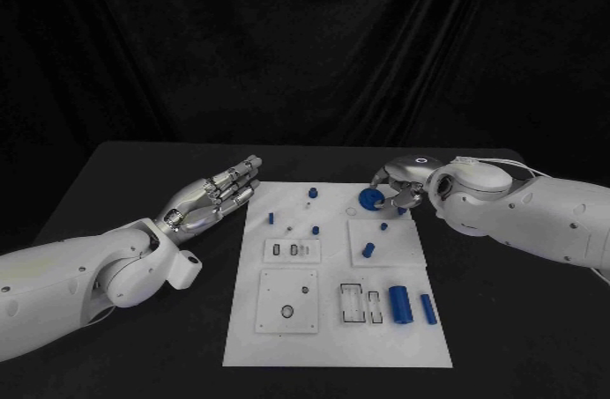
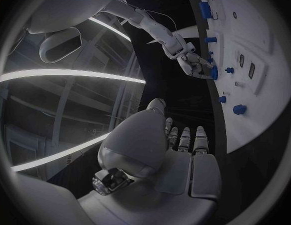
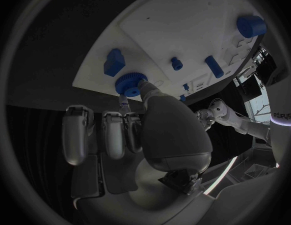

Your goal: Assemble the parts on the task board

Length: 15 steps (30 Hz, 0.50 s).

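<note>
Gear (image 1: 370, 198), blue and toothed, is pinched by the right hand (image 1: 405, 183) above the task board (image 1: 333, 346) at about one o'clock from the board's middle. Two blue cylinders (image 1: 399, 305) lie side by side at five o'clock; smaller blue pieces, about five, are scattered over the far half. No writing can be read on the board. The left hand (image 1: 213, 196) is held flat, fingers straight, nothing in it, just beside the board at ten o'clock.

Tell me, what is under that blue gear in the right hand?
The gear sits over the white board's far edge, pinched by the right hand. Whatever peg or hole lies directly beneath it is covered by the gear itself.
</note>
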Motion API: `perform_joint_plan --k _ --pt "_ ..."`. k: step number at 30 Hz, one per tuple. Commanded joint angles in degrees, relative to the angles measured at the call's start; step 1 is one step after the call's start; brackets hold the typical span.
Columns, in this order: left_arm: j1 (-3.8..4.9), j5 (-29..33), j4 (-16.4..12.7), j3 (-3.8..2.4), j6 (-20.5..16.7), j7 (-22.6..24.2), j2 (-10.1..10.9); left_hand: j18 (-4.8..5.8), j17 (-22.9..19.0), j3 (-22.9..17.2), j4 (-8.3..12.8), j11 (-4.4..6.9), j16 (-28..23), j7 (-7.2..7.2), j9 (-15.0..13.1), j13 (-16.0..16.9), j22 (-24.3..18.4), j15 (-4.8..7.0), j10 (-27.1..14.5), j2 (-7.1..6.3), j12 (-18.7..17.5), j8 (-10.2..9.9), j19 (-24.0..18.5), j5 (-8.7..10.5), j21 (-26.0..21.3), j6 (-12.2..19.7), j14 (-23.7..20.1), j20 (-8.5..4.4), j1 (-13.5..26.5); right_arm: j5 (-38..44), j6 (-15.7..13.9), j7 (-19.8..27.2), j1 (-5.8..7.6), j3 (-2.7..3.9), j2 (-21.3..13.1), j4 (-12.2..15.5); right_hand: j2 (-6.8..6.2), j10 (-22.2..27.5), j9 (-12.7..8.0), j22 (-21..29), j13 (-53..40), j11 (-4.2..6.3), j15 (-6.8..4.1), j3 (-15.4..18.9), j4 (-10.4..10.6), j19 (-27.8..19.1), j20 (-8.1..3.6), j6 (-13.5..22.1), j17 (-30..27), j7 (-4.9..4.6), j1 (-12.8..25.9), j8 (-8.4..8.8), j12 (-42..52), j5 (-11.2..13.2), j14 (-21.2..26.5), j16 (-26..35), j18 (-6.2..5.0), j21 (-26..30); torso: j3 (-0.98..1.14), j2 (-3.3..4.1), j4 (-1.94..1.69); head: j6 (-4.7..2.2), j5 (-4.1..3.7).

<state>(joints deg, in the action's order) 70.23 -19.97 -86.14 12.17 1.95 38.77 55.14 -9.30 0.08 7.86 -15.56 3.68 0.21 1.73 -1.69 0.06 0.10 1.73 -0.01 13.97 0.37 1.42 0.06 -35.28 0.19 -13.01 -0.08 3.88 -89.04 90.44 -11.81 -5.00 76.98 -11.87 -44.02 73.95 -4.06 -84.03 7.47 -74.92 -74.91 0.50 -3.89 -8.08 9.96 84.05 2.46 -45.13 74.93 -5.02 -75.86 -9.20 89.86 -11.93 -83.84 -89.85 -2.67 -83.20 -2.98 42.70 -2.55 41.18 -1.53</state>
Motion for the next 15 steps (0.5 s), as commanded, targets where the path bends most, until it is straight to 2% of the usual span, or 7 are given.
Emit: perform_joint_plan --k 1,4,6,8,9,10,15 --pt "0.08 -0.2 0.0 -0.03 0.9 2.7 -0.1 -0.54 -0.1 -0.3 -0.1 -0.29 -0.2 -0.23 0.0 -0.1 -0.1 -0.12 0.0 0.14 -0.4 0.3 -0.1 -0.28 -0.2 0.0 0.1 0.37 -0.5 0.1 1.5 -1.2 -0.33 -0.02 0.0 -0.1 0.31 -6.0 0.3 -8.3 -15.1 -0.36 0.41 0.2 -0.3 0.0 0.4 -0.4 15.1 0.1 0.1 -0.67 0.1 0.4 -6.2 -0.1 0.25 0.3 0.01 0.05 -0.05 0.07 -0.04" --pt "0.08 -0.2 0.0 -0.03 1.0 2.7 -0.1 -0.54 -0.1 -0.3 -0.1 -0.29 -0.2 -0.23 0.0 -0.1 -0.1 -0.12 0.0 0.14 -0.4 0.3 -0.1 -0.28 -0.2 0.0 0.1 0.37 -0.5 0.1 1.6 -0.8 -0.42 -0.02 0.0 0.0 0.43 -6.0 0.7 -8.3 -15.1 -0.39 0.45 0.1 -0.6 -0.1 0.45 -0.6 15.1 0.08 -0.2 -1.6 0.1 0.1 -6.2 -0.1 0.24 0.4 0.02 0.03 -0.04 0.13 -0.07" --pt "0.08 -0.2 0.0 -0.03 1.0 2.7 -0.1 -0.54 -0.1 -0.3 -0.1 -0.29 -0.2 -0.23 0.0 -0.1 -0.1 -0.12 0.0 0.14 -0.4 0.3 -0.1 -0.28 -0.2 0.0 0.1 0.37 -0.5 0.1 1.6 -0.4 -0.46 -0.02 0.0 0.1 0.57 -6.0 1.8 -8.4 -15.1 -0.37 0.43 -0.1 -1.4 -0.1 0.47 -1.0 15.1 0.12 -0.8 -3.76 0.1 -3.3 -6.2 -0.1 0.23 0.4 0.01 0.04 -0.04 0.14 -0.16" --pt "0.08 -0.2 0.1 -0.03 1.0 2.7 -0.2 -0.54 -0.1 -0.4 -0.1 -0.33 -0.2 -0.26 0.0 -0.1 -0.1 -0.19 0.0 0.16 -0.4 0.3 -0.1 -0.28 -0.2 0.1 0.1 0.45 -0.6 0.1 1.5 -0.1 -0.48 -0.02 0.0 0.1 0.63 -6.0 2.3 -8.4 -15.1 -0.33 0.43 -0.2 -1.7 -0.1 0.45 -1.0 15.1 0.13 -0.9 -4.54 0.1 -4.7 -6.2 -0.1 0.22 0.5 0.0 0.05 -0.07 0.16 -0.19" --pt "0.08 -0.2 0.1 -0.03 1.0 2.7 -0.2 -0.54 -0.1 -0.4 -0.1 -0.33 -0.2 -0.26 0.0 -0.1 -0.1 -0.19 0.0 0.16 -0.4 0.3 -0.1 -0.28 -0.2 0.1 0.1 0.45 -0.6 0.1 1.4 0.1 -0.49 -0.02 0.0 0.0 0.79 -6.0 3.4 -8.5 -15.1 -0.02 0.46 -0.7 -2.4 -0.1 0.23 -1.9 15.1 0.19 -1.5 -6.48 0.1 -10.1 -6.2 -0.1 0.18 0.5 0.01 0.04 -0.06 0.17 -0.19" --pt "0.07 -0.2 0.1 -0.03 1.0 2.7 -0.1 -0.54 -0.1 -0.4 -0.1 -0.33 -0.2 -0.26 0.0 -0.1 -0.1 -0.19 0.0 0.16 -0.4 0.3 -0.1 -0.28 -0.2 0.1 0.1 0.45 -0.6 0.1 1.2 0.4 -0.5 -0.02 0.1 0.0 0.97 -6.0 4.4 -8.5 -15.1 0.0 0.21 -1.0 -2.8 -0.1 0.19 -2.3 15.1 0.51 -1.6 -8.2 0.1 -13.1 -6.2 -0.1 0.18 0.6 0.01 0.04 -0.06 0.17 -0.19" --pt "0.07 -0.2 0.0 -0.03 1.0 2.6 0.0 -0.54 -0.1 -0.4 -0.1 -0.33 -0.2 -0.26 0.0 -0.1 -0.1 -0.19 0.0 0.16 -0.4 0.3 -0.1 -0.28 -0.2 0.1 0.1 0.45 -0.6 0.1 -0.2 1.4 -0.52 -0.02 -0.1 0.3 0.91 -6.0 8.4 -8.7 -15.1 0.26 0.03 -2.2 -3.8 0.0 -0.02 -1.5 15.1 0.65 -0.9 -14.02 0.1 -19.4 -6.2 -0.1 0.21 0.6 0.02 0.01 0.06 0.26 0.14"
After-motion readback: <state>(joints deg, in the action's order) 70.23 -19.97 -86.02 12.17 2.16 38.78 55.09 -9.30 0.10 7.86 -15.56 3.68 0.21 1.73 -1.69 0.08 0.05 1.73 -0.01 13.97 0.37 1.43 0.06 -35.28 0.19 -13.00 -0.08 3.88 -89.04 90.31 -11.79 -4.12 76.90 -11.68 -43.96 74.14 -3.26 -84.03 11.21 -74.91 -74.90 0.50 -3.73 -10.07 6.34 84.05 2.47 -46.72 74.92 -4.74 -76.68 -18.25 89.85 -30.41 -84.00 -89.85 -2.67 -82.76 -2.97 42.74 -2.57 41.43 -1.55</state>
